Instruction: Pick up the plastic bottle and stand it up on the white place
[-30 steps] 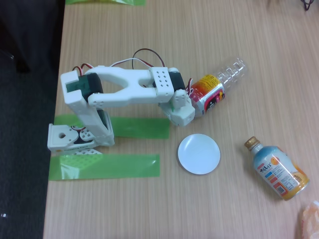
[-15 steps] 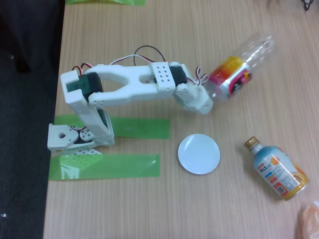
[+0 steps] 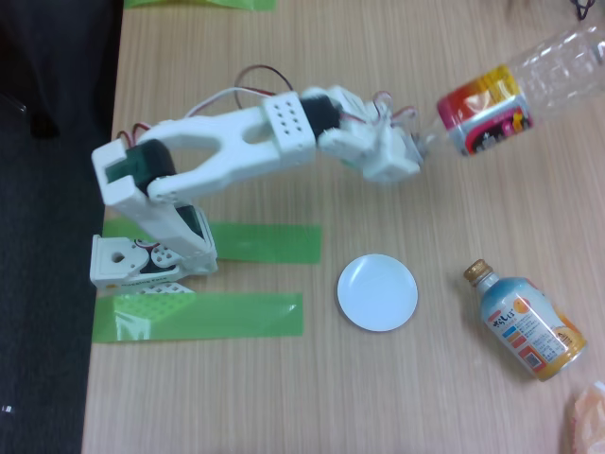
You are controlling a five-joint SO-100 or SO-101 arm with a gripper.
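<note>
Clear ribbed plastic bottle clamped in white gripper, round white place flat on woodgrain table.

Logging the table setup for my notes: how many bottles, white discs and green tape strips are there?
Bottles: 2, the plastic bottle and the blue-and-orange bottle
White discs: 1
Green tape strips: 3
Total: 6

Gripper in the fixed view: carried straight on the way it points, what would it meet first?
The gripper points toward the picture's right edge, already shut on the plastic bottle; beyond that the way looks free, though depth is unclear.
</note>
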